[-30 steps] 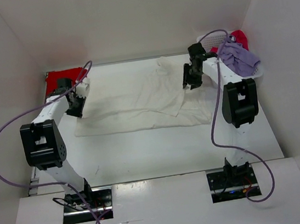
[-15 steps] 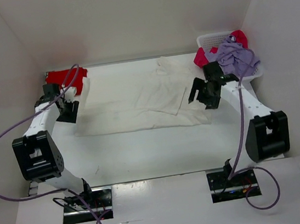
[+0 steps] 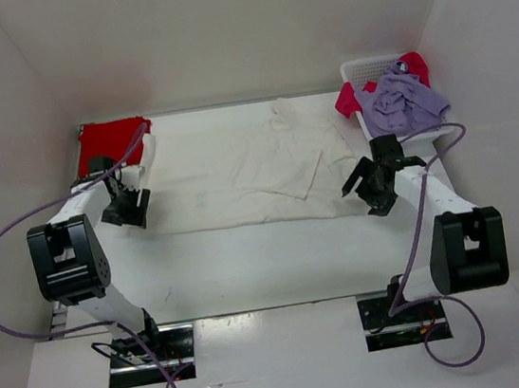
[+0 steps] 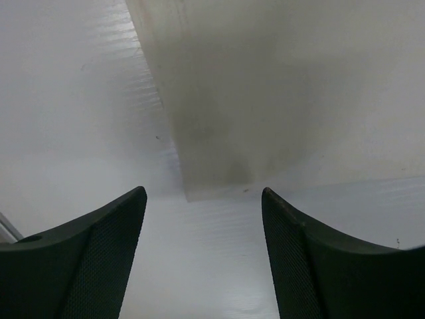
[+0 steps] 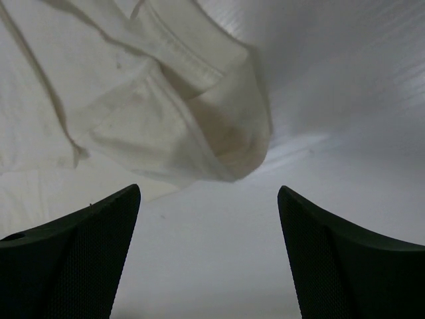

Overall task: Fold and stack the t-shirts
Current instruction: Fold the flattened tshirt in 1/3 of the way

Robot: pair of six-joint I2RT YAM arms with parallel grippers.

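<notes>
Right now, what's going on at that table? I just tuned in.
The off-white t-shirt lies spread on the table, one part folded over. The left gripper hovers at its near-left corner and the right gripper at its near-right corner, both open and holding nothing. A red t-shirt sits at the far-left corner. The lavender t-shirt and pinkish red t-shirt are in the white basket, far right.

arms (image 3: 432, 195): white links, black joints | cables (image 3: 24, 220): purple, looping | end effector fingers (image 4: 86, 259): black, mesh-textured
</notes>
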